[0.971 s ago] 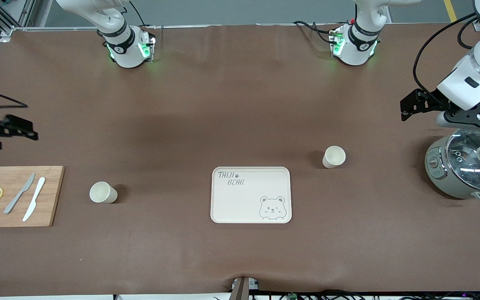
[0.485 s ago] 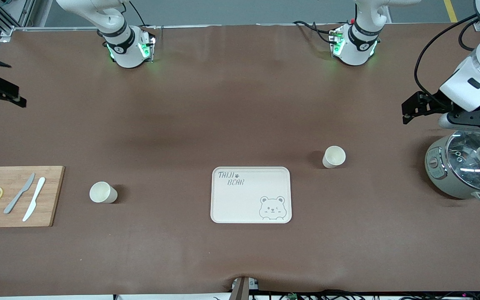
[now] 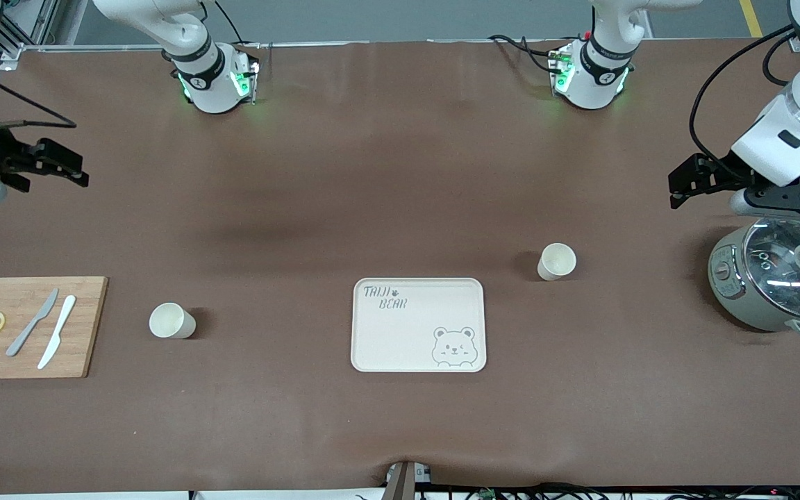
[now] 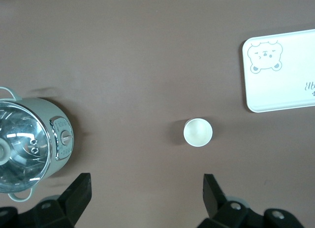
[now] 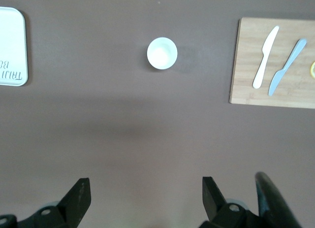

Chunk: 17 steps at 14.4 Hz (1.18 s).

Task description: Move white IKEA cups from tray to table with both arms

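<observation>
On brown table [image 3: 400, 173] both white cups [image 3: 171, 321] [image 3: 556, 261] stood beside empty tray [image 3: 418, 325]; transfer looked finished. Left gripper [image 3: 681, 182] over table near cooker [image 3: 778, 281], right gripper [image 3: 60, 170] over table's other end, both wide open, empty. Next: nothing, just parking.

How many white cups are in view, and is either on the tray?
2. One cup stands on the table near the tray, toward the left arm's end. The other cup stands between tray and cutting board. Neither is on the tray.

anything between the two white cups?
Yes: the tray, empty, sits roughly midway between the cup near the cutting board and the cup near the pot, clearest in the front view.
</observation>
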Available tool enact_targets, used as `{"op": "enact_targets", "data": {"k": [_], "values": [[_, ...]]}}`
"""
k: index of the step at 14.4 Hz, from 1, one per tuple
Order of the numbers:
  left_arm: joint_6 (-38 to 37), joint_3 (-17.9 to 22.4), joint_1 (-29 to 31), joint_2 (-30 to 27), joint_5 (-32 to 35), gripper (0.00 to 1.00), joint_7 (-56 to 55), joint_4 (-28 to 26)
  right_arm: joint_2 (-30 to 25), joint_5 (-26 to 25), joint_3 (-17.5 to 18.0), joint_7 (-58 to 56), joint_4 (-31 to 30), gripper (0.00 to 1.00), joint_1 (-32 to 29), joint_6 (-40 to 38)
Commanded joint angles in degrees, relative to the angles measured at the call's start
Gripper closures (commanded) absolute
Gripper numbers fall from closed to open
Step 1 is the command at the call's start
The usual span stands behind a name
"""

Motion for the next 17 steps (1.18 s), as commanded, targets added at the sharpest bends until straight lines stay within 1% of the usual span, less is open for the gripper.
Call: {"op": "enact_targets", "data": {"k": [1,8,12,14,15,16,17], "values": [[0.45,0.20,-0.09,-0.19,-0.86,0.00,-0.39,0.32,-1.24,-2.65,0.16,1.07,-1.33,0.00,0.48,1.24],[2.83,0.29,0.09,0.08,-0.95,0.00,-0.57,0.32,-0.89,-2.65,0.07,1.16,-1.77,0.00,0.39,1.34],[3.00,0.29,-0.09,0.17,-0.86,0.00,-0.66,0.32,-0.97,-2.65,0.07,1.16,-3.53,0.00,-0.40,1.86],[3.00,0.29,-0.09,0.17,-0.87,0.00,-0.48,0.32,-0.89,-2.65,1.20,1.07,-3.80,0.00,-3.11,1.86],[3.00,0.29,0.00,0.25,-0.69,0.00,-0.31,0.32,-0.89,-2.57,3.91,1.07,-3.80,0.00,-6.34,1.95],[3.26,0.29,0.00,0.17,-0.69,0.00,-0.31,0.32,-0.89,-2.57,10.03,1.07,-3.80,0.00,-11.95,1.95],[3.35,0.29,0.00,0.17,-0.69,0.00,-0.13,0.32,-0.89,-2.57,17.31,1.07,-3.80,0.00,-18.70,1.95]]}}
